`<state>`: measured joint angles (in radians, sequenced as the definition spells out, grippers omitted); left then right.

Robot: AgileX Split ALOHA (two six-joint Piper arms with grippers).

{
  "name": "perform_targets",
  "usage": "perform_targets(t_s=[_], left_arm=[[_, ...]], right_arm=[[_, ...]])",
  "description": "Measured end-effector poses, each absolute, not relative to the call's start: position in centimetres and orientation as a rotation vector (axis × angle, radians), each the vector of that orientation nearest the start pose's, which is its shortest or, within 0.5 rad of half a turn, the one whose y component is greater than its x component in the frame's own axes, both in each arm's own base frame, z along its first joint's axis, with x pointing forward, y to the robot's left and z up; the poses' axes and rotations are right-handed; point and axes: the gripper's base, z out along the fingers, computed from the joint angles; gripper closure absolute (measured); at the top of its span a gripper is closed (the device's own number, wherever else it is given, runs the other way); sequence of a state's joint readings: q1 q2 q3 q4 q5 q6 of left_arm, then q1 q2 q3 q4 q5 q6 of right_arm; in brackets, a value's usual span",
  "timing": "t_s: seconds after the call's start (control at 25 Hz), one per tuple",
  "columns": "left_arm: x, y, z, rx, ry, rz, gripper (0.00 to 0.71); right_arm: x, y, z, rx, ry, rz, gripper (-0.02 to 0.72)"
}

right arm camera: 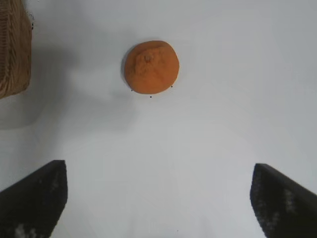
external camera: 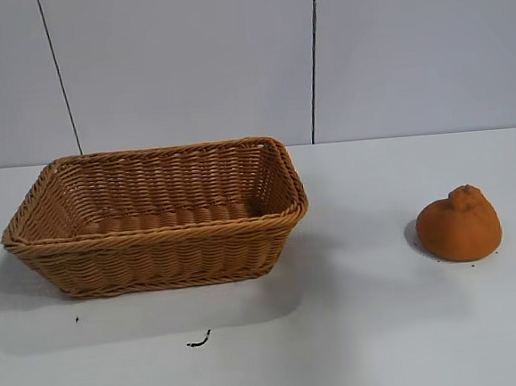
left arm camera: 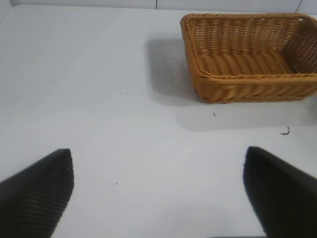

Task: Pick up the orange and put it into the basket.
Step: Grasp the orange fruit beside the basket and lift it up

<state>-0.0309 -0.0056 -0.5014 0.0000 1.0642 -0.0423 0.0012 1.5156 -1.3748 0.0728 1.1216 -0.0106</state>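
From outside, no arm shows: the orange [external camera: 458, 225] sits on the white table [external camera: 358, 328], well apart from the basket [external camera: 157, 217], on its right. The left wrist view shows the left gripper [left arm camera: 158, 191] released, fingers [left arm camera: 37, 196] spread wide, basket beyond. The right gripper [right arm camera: 158, 198], likewise spread, faces the orange ahead, untouched, centred between its fingers [right arm camera: 282, 203].

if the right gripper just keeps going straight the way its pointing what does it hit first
Most likely the orange. In the right wrist view it lies ahead of the open right gripper, close to its centre line, with only bare table between. The basket stays off to one side. Depth is unclear, so it might touch the table first.
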Motion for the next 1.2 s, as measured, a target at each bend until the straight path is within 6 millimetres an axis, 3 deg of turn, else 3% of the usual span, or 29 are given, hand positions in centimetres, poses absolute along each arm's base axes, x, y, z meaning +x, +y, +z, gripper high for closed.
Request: perform_targets(t_s=[0.16,0.32,0.84,1.08,1.2], left_arm=[[-0.6,0.0,27.7,-0.012,2.041,-0.046,0.044],[-0.6,0.0,27.7,-0.012,2.041,-0.046,0.044],[-0.6,0.0,27.8,-0.012,2.039,-0.046,0.044],[-0.6,0.0,27.7,-0.012,2.040,-0.046,0.044],[-0.6,0.0,27.7,-0.012,2.040,-0.046,0.044]], right_arm=[[34.5,0.8,30.1,0.018,2.827,0.120,0.010],[36.7,1.1,26.2,0.025,2.925,0.167,0.010],[40.7,1.3,14.5,0.093,3.066,0.210,0.010],[41.2,1.3,11.6,0.119,3.086,0.220,0.017],[41.2,1.3,11.3,0.117,3.093,0.216,0.122]])
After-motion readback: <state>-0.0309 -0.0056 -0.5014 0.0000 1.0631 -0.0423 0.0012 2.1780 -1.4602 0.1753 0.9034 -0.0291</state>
